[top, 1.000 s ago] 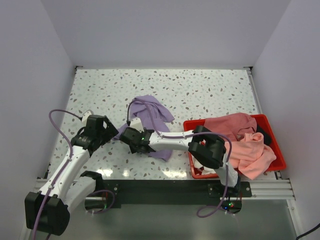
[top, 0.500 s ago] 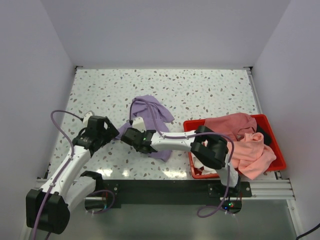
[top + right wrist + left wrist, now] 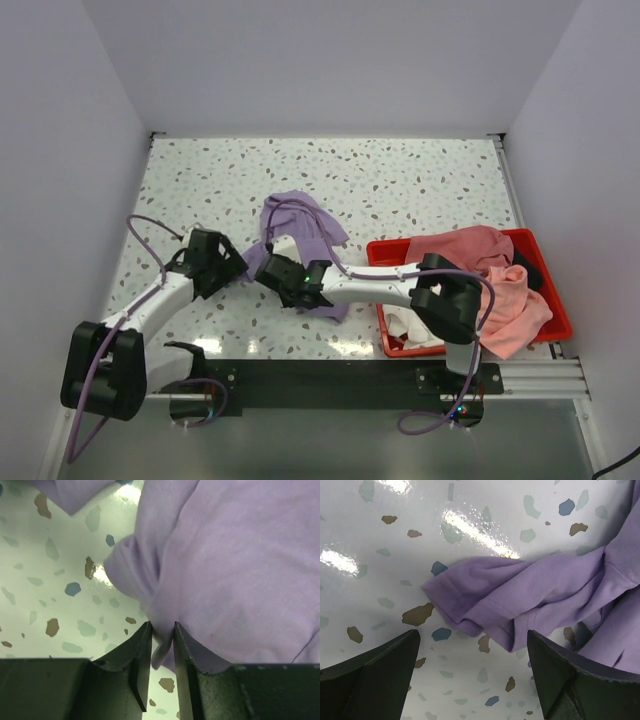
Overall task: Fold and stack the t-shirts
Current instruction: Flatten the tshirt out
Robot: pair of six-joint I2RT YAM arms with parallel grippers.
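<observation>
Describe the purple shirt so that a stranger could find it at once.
On the speckled table, look left of the red bin, near the middle. The lavender t-shirt lies crumpled there on the tabletop. It is the only purple garment and the only one outside the bin, where the pink shirts are heaped.

A glossy white tabletop flecked with grey, brown and blue terrazzo chips [image 3: 400,180] fills the middle. Plain pale matte walls [image 3: 330,60] close it in at nine, twelve and three o'clock. A black metal mounting plate [image 3: 330,375] runs along six o'clock. Bright overhead-light glare patches [image 3: 215,343] sit toward seven o'clock.
</observation>
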